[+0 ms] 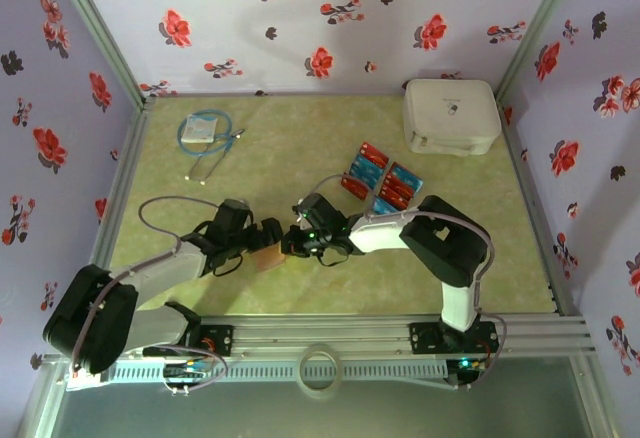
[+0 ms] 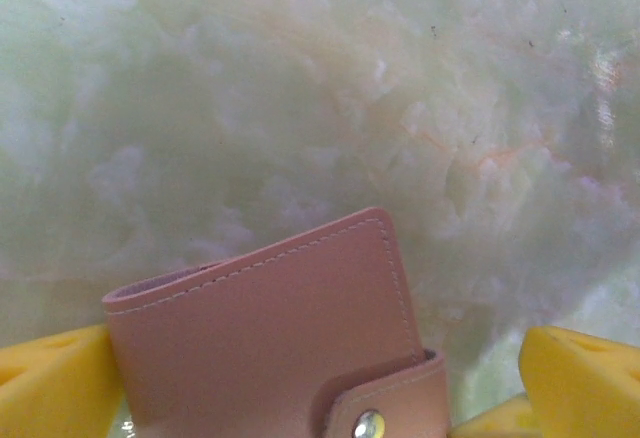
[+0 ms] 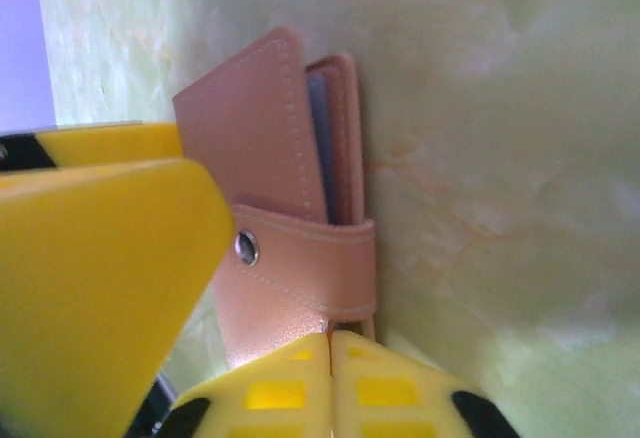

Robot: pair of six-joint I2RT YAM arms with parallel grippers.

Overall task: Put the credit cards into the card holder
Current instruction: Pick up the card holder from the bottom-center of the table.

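The card holder (image 1: 268, 259) is showing pinkish tan with pale stitching, the credit cards (image 1: 383, 183) at its two o'clock are showing red and blue, and the table (image 1: 300, 138) is showing green marbling.

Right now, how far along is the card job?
Done: nothing; the credit cards lie loose on the table. In hand: card holder, strap across it, sits inside the open left claw, shut right claw at the strap. Left: open it, load every card.
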